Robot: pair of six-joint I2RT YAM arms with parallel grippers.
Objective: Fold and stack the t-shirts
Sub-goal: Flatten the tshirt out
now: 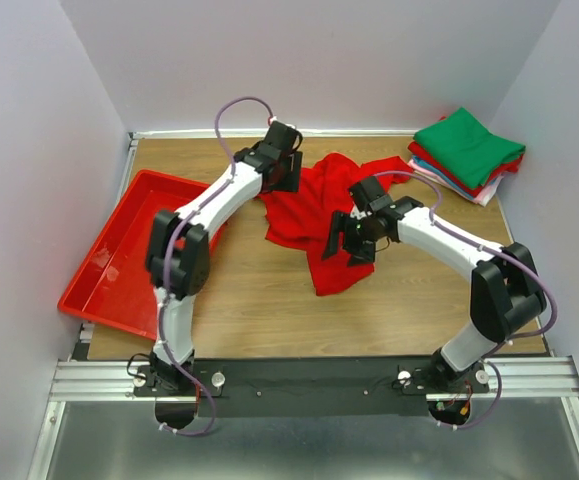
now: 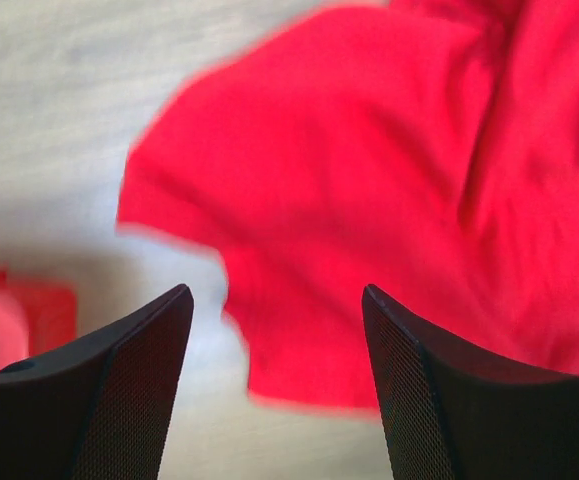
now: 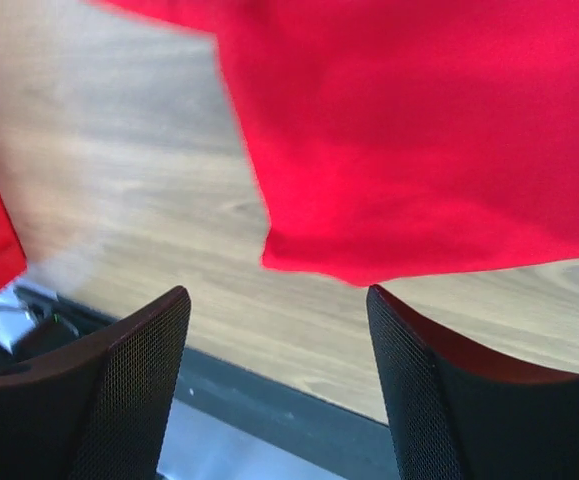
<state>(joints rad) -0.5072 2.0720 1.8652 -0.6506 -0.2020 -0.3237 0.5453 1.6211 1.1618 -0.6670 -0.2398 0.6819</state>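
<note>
Ok, both mine wide open, gripping nothing: left pincer (image 2: 277, 300) and right pincer (image 3: 277, 300) hang over the crumpled red shirt (image 1: 304, 225) (unfolded) in the middle of the desk (image 1: 269, 320). Folded stack (image 1: 467, 150), green on top, sits in the far right corner; tray (image 1: 119, 260) on the left.

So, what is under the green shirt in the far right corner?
A pile of folded shirts: only their red, blue and pink edges stick out. The green shirt covers their tops, so their number is not clear.
</note>
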